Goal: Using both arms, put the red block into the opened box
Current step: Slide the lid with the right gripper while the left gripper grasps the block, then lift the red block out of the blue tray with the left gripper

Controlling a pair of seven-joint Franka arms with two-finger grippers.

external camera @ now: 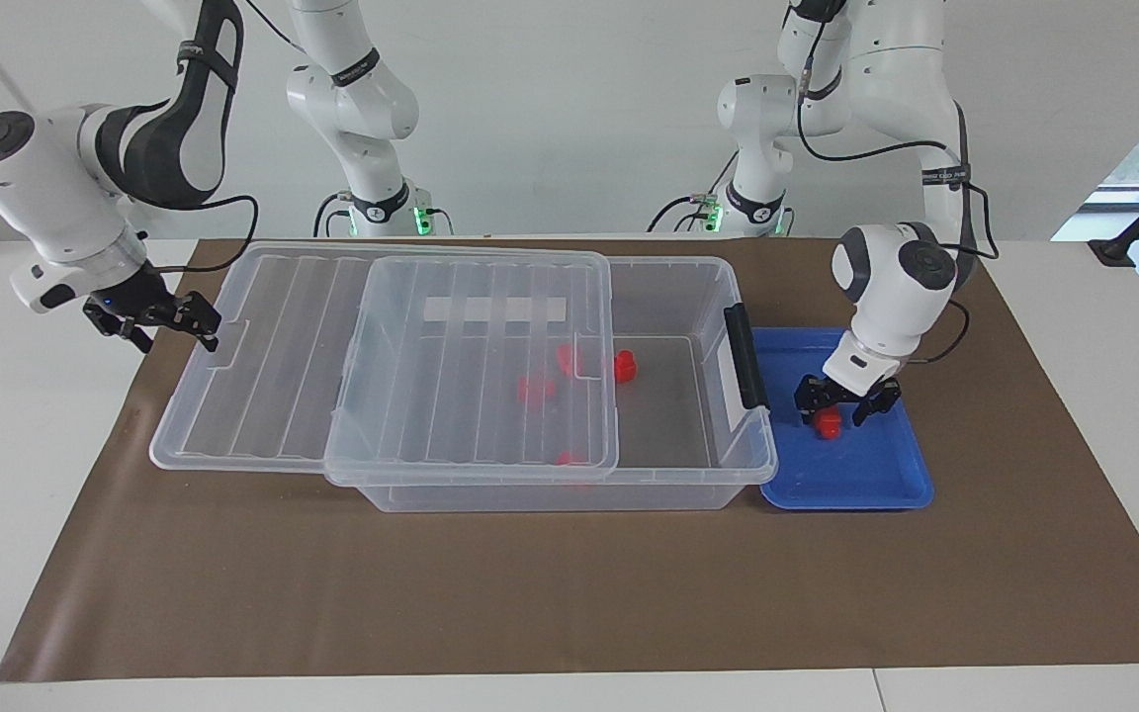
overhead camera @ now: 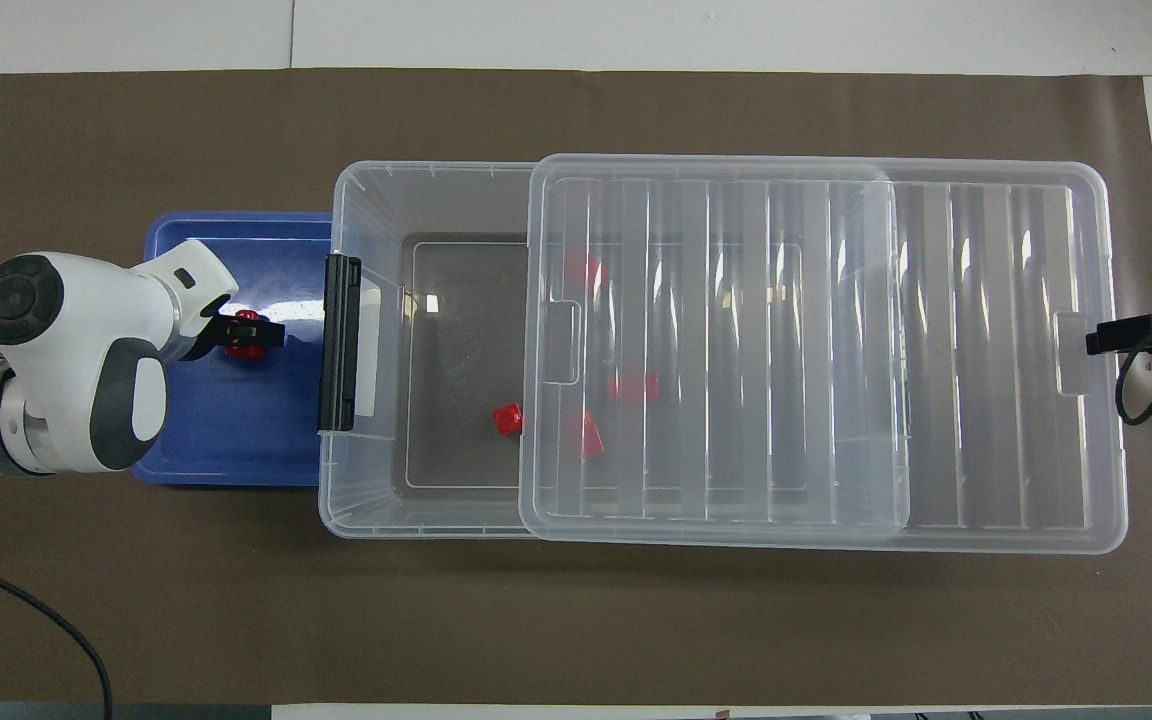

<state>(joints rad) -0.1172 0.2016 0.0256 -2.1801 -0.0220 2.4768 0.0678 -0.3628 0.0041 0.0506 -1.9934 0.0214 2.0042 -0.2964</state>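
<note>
A red block (external camera: 829,425) (overhead camera: 244,346) lies in the blue tray (external camera: 866,487) (overhead camera: 226,440). My left gripper (external camera: 846,403) (overhead camera: 251,335) is down around it. The clear box (external camera: 728,467) (overhead camera: 376,190) stands beside the tray with its ribbed lid (external camera: 273,356) (overhead camera: 986,350) slid partway off toward the right arm's end. My right gripper (external camera: 199,326) (overhead camera: 1101,337) is open at that lid's end tab. The uncovered part of the box, by the tray, shows one red block (external camera: 625,368) (overhead camera: 507,419). Three more red blocks (overhead camera: 633,387) show through the lid.
A black latch (external camera: 745,358) (overhead camera: 340,342) sits on the box wall that faces the tray. Everything rests on a brown mat (external camera: 569,593) (overhead camera: 576,620) over the white table. The lid overhangs the box toward the right arm's end.
</note>
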